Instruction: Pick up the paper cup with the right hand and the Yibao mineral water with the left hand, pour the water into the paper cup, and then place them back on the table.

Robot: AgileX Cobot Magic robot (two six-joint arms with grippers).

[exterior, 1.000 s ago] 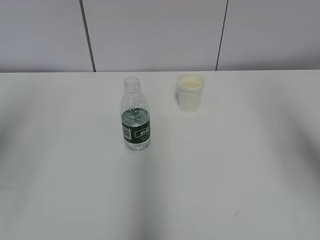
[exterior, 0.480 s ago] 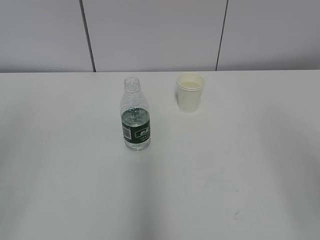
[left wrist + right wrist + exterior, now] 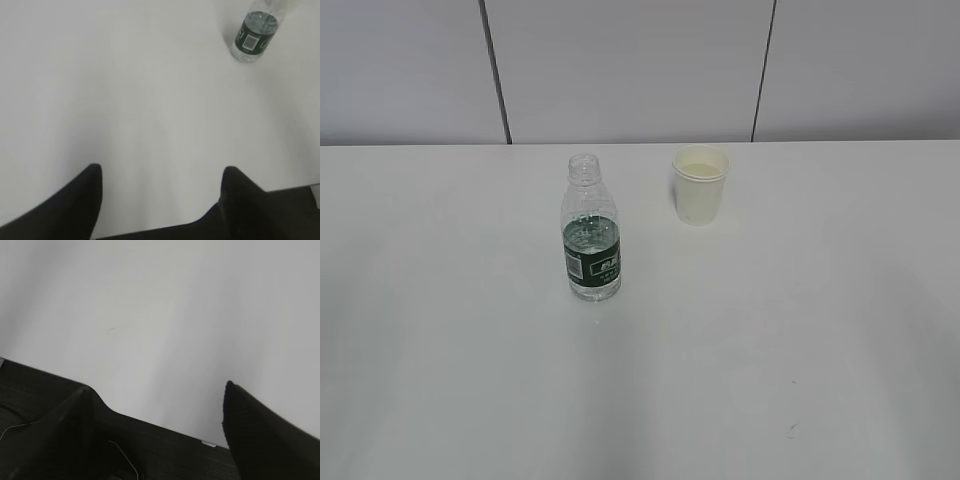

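The Yibao mineral water bottle (image 3: 591, 235), clear with a dark green label and no cap, stands upright on the white table (image 3: 770, 340) left of centre. The cream paper cup (image 3: 701, 184) stands upright behind and to its right. Neither arm shows in the exterior view. In the left wrist view the left gripper (image 3: 160, 172) is open and empty near the table's front edge, with the bottle (image 3: 255, 32) far ahead at the upper right. In the right wrist view the right gripper (image 3: 157, 390) is open and empty over bare table by the front edge; the cup is out of that view.
A grey panelled wall (image 3: 630, 70) rises behind the table's far edge. The dark drop past the table's front edge (image 3: 165, 450) shows under the right gripper. A tiny dark speck (image 3: 790, 430) lies on the table at the front right.
The bottle and cup have not moved. The soft shadows at the left and right edges of the table have faded slightly.
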